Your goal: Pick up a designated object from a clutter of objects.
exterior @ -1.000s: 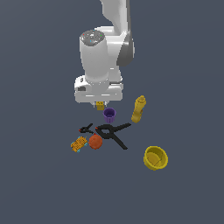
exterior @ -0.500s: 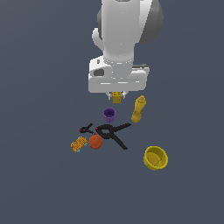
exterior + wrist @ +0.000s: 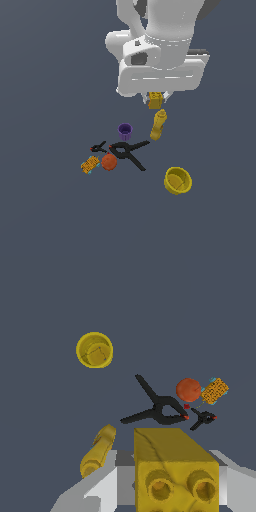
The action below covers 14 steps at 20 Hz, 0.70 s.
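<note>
The yellow brick (image 3: 155,100) (studs facing the wrist camera) sits clamped in the claw (image 3: 156,101), lifted clear above the tabletop (image 3: 50,75). Below it lie the yellow bottle (image 3: 158,125) and purple cup (image 3: 125,131); farther off are the large black clamp (image 3: 129,151), small black clamp (image 3: 98,148), orange ball (image 3: 109,162), patterned box (image 3: 90,164) and yellow bowl (image 3: 178,180).

Bottle (image 3: 158,125) stood just under the raised gripper (image 3: 155,100), cup (image 3: 125,131) and clamps (image 3: 129,151) close beside, bowl (image 3: 178,180) apart, open floor (image 3: 45,75) all round.
</note>
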Tool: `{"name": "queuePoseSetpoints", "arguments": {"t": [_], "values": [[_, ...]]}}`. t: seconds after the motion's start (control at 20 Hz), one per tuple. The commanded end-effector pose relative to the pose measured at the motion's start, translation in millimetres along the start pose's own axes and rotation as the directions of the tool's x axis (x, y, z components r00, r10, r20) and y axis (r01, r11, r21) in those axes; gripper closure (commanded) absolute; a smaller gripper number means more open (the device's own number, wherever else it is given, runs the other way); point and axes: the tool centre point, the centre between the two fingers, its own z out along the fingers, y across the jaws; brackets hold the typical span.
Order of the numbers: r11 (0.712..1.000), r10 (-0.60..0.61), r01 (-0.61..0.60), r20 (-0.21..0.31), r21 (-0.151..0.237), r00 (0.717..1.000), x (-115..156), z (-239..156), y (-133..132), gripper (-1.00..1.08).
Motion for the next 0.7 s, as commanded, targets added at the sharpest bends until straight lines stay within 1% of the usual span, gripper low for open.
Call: {"name": "queuePoseSetpoints", "arguments": {"t": [0.0,0.3,0.65], "values": [[1.000,0.001,-0.001,0.001,0.000,1.000,7,-13,-10,1.08],[1.000,0.001,-0.001,0.000,0.001,1.000,18,-32,-24,1.08],[1.000,0.001,-0.001,0.000,0.001,1.000,24,-40,-30,1.08]]}}
